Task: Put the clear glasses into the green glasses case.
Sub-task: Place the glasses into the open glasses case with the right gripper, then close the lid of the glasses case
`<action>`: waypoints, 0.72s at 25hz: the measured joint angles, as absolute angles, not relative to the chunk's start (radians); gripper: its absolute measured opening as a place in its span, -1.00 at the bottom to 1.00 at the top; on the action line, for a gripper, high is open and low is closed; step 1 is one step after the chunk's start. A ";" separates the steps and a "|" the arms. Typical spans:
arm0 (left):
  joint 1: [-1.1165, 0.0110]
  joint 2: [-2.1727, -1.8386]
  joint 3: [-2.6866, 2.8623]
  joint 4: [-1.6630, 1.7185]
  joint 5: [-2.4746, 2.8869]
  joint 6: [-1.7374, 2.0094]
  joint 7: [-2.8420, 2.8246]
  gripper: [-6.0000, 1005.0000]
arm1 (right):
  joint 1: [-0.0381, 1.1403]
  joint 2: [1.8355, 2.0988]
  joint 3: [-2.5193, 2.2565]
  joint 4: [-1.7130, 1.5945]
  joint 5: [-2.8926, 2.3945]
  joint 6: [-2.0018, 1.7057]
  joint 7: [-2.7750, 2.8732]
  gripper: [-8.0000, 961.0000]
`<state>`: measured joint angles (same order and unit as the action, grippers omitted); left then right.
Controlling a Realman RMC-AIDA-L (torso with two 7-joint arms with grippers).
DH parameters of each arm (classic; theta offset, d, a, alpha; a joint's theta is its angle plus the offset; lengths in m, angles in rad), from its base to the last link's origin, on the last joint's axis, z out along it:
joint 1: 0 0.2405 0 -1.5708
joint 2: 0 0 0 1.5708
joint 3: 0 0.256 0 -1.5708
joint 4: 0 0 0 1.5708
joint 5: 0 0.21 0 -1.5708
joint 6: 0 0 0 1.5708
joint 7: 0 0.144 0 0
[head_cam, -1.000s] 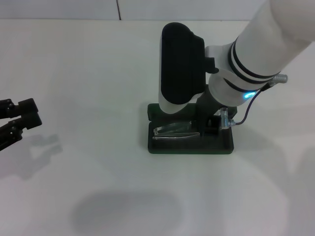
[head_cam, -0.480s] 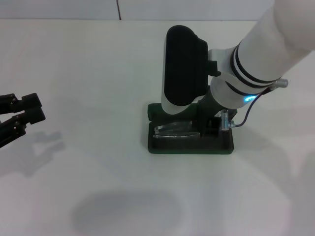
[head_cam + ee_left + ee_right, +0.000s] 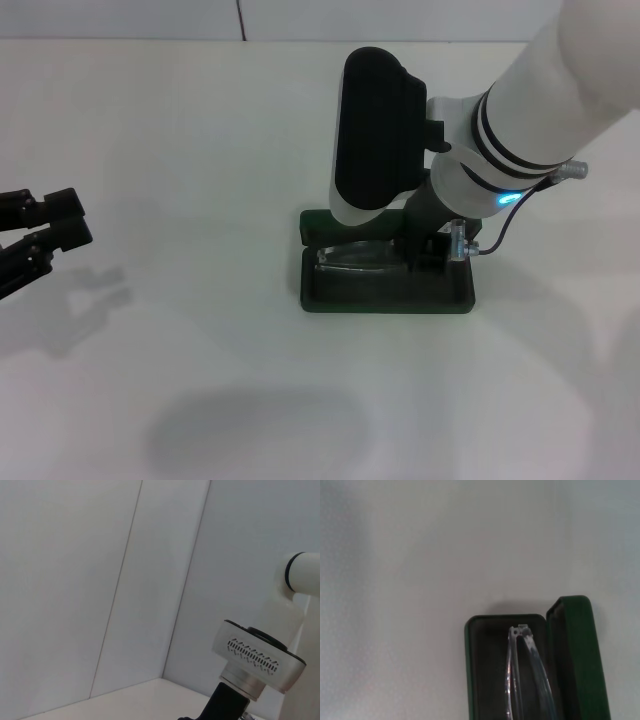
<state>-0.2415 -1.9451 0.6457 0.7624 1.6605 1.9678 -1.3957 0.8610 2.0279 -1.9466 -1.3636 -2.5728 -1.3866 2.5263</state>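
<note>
The clear glasses (image 3: 358,254) lie folded inside the open green glasses case (image 3: 386,292), which sits on the white table (image 3: 200,180) with its lid (image 3: 577,655) standing up along the far side. The right gripper (image 3: 425,250) reaches down over the case's right half, right at the glasses; I cannot tell whether it grips them. The left gripper (image 3: 45,235) hangs well off to the left, fingers partly open, holding nothing.
</note>
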 joint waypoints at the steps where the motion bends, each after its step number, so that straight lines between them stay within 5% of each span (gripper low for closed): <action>1: -0.241 -1.945 0.646 0.762 1.660 1.968 -1.396 -0.42 | 0.861 2.028 -1.948 -1.364 -2.573 -1.386 2.528 -0.87; 18: -0.236 -1.951 0.646 0.762 1.658 1.968 -1.393 -0.42 | 0.862 2.028 -1.970 -1.386 -2.579 -1.388 2.531 -0.70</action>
<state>-0.2365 -1.9510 0.6458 0.7621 1.6581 1.9680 -1.3926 0.8616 2.0279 -1.9699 -1.3859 -2.5786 -1.3881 2.5308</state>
